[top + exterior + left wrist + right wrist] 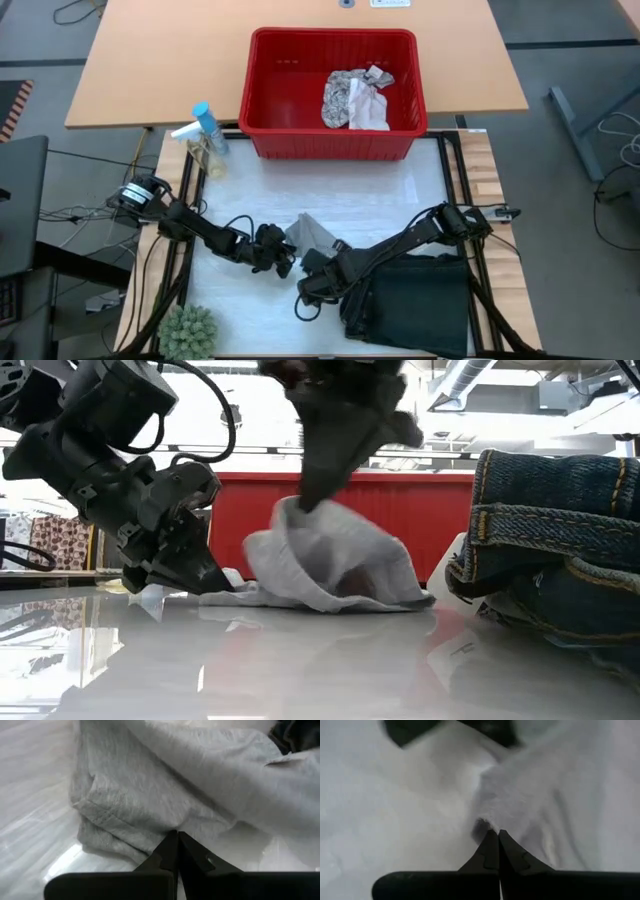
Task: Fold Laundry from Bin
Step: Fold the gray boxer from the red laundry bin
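A light grey cloth (330, 565) lies bunched on the white table top (380, 200) and also shows in the high view (312, 233). My left gripper (215, 582) is shut at its left edge, low at the table. My right gripper (300, 505) is shut on its raised top. The dark garment (415, 300) lies folded at the near right under my right arm; it looks like denim in the low view (550, 540). The red bin (333, 92) stands at the far side and holds a leaf-patterned cloth (343, 98) and a white cloth (372, 108). My left gripper pinches the grey cloth's hemmed edge (150, 840) between its two fingers, coming low and slanting from the table's left. That edge lies on the table. My right gripper pinches a raised fold of the cloth (492, 820) between its two fingers, from above, pointing down. The cloth hangs tented below the fingers (310, 490), its lower part on the table.
A spray bottle with a blue cap (206, 128) stands at the far left beside the bin. A green plant (188, 332) sits at the near left corner. A bare stretch of table lies between the bin and the cloth.
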You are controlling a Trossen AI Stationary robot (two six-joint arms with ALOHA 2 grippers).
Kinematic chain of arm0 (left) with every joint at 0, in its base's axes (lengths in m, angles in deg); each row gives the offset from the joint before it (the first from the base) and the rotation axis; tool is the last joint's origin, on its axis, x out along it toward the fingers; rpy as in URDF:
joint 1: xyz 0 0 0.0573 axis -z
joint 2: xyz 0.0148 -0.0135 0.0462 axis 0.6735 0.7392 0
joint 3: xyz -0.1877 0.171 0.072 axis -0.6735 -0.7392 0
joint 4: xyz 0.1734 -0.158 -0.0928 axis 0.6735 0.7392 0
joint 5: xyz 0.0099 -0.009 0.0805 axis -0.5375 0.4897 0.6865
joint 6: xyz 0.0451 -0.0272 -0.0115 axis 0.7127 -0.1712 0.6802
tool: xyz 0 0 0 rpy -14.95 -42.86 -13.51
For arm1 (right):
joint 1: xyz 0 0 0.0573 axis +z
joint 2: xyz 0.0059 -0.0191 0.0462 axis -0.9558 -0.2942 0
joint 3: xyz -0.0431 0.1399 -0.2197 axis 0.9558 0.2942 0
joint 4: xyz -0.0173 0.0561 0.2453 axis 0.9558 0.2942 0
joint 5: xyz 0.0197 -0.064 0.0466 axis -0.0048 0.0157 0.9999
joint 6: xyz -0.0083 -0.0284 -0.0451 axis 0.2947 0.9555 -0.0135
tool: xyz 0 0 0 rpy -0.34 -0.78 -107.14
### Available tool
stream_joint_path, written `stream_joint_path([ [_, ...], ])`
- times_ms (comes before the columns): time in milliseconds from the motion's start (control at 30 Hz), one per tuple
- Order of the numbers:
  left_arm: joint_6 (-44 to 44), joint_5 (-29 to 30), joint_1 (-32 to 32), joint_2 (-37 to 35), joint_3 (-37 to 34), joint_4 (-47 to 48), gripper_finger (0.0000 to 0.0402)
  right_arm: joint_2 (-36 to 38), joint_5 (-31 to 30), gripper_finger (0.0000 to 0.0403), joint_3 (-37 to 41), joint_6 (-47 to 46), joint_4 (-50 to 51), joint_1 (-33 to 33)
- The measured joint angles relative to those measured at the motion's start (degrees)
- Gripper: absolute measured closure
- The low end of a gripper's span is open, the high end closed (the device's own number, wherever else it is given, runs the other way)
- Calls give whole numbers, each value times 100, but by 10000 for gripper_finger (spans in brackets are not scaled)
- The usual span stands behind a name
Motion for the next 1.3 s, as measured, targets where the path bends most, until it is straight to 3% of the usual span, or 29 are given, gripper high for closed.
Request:
stream_joint_path([
  [167,-118,24,2,-7,3,225,401,178,11,388,2,-226,861,-50],
  [600,-276,9,103,-4,0,507,401,182,-15,388,33,58,1802,-276],
  [1100,-399,-29,110,-2,-2,557,401,179,-35,385,33,773,2227,-381],
  [1300,-422,-26,114,-2,-2,588,402,177,218,367,33,1045,2217,-291],
])
